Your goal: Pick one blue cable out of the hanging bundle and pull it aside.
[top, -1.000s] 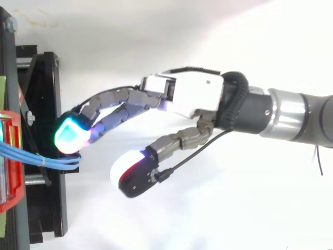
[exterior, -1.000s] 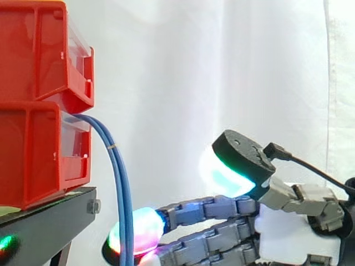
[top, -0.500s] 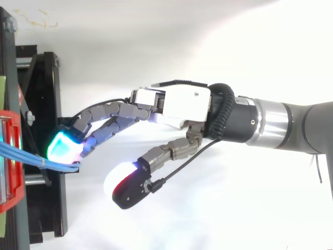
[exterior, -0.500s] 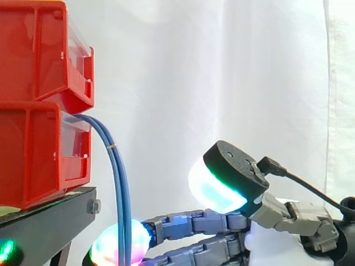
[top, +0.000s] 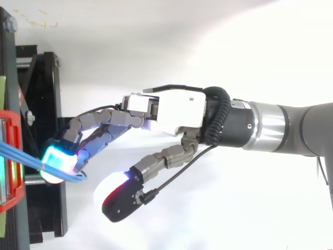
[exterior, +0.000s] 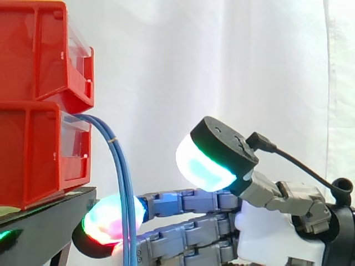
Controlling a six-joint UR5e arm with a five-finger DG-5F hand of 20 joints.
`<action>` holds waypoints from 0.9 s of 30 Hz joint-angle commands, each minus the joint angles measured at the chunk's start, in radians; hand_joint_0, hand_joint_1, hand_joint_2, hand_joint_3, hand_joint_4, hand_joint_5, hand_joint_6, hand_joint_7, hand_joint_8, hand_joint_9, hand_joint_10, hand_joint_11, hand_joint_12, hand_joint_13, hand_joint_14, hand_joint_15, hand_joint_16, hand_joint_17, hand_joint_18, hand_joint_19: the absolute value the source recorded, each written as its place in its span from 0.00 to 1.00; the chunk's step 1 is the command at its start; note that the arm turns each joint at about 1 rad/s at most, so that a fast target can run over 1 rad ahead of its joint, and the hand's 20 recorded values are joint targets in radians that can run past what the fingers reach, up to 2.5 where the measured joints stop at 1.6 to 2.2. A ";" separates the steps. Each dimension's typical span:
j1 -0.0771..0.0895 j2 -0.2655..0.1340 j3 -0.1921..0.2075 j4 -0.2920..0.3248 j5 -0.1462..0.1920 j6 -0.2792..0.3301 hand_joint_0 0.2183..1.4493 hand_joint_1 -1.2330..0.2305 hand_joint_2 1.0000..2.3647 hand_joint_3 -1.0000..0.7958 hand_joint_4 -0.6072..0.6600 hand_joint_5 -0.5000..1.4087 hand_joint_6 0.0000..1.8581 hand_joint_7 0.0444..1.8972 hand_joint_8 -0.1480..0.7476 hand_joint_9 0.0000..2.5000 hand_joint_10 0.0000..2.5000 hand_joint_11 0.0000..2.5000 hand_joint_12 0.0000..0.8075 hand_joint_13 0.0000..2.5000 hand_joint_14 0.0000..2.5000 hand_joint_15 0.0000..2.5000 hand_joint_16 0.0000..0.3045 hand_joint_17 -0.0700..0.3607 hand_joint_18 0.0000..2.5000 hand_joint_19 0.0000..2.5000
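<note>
A bundle of blue cables [exterior: 123,188] hangs just in front of the hand's outstretched fingers [exterior: 108,226]. Their glowing tips touch it, and nothing pinches it. The fingers lie nearly straight and close together, with the thumb [exterior: 208,160] raised well apart above them. The cables arc out of the lower red bin [exterior: 33,149], which sits under a second red bin [exterior: 39,50] on a black stand [exterior: 50,216]. The hand [top: 171,109] reaches in level before a white curtain [exterior: 222,66].

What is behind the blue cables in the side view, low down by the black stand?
A glowing fingertip pad of the hand lies behind the blue cables, which cross in front of it. The cables cover a strip of the pad, and whether they touch cannot be judged.
</note>
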 commanded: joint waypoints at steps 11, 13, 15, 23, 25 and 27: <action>0.001 0.001 0.058 -0.097 -0.023 0.021 0.27 0.42 0.00 0.30 0.68 0.21 0.27 0.51 0.45 0.29 0.00 0.12 0.42 0.26 0.01 0.13 0.15 0.40 0.21 0.20; 0.001 0.001 0.068 -0.116 -0.029 0.027 0.27 0.42 0.00 0.30 0.67 0.22 0.27 0.52 0.45 0.29 0.00 0.11 0.42 0.26 0.00 0.13 0.15 0.40 0.21 0.20; -0.001 0.001 0.076 -0.131 -0.035 0.032 0.27 0.42 0.00 0.30 0.67 0.22 0.27 0.52 0.45 0.29 0.00 0.12 0.42 0.26 0.00 0.13 0.15 0.40 0.21 0.20; -0.004 0.020 0.099 -0.192 -0.040 0.042 0.28 0.41 0.00 0.31 0.63 0.22 0.27 0.57 0.45 0.29 0.00 0.12 0.41 0.27 0.01 0.13 0.15 0.40 0.21 0.20; -0.005 0.027 0.100 -0.211 -0.040 0.044 0.28 0.41 0.00 0.31 0.62 0.22 0.27 0.59 0.45 0.29 0.00 0.11 0.41 0.27 0.01 0.13 0.15 0.40 0.21 0.20; -0.004 0.029 0.100 -0.229 -0.040 0.048 0.28 0.41 0.00 0.32 0.60 0.22 0.27 0.61 0.44 0.29 0.00 0.12 0.41 0.27 0.01 0.14 0.15 0.40 0.21 0.20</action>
